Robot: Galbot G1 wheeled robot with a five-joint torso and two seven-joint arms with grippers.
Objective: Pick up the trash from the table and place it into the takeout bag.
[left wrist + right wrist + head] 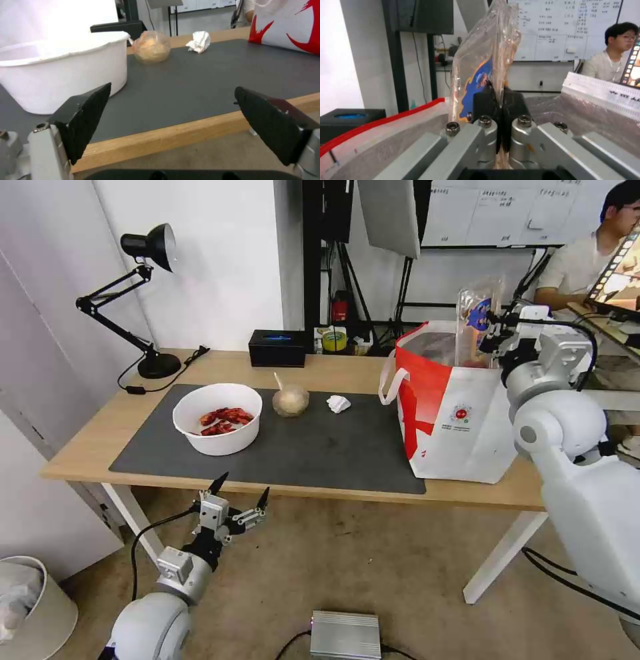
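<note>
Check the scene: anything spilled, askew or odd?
No spills. The clear wrapper stands upright over the bag, pinched by the right gripper. Bowl, knotted food bag and tissue sit upright on the mat.

Glossy clear plastic wrapper (480, 57), foil-lined bag (460, 407), matt grey mat (320, 447), light-wood table (93, 440).

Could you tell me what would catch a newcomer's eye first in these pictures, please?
The right gripper holds the clear plastic wrapper upright above the open takeout bag at the table's right end. On the dark mat, the white bowl of red crayfish shells stands out, the open left gripper hovering before the table's near edge.
</note>
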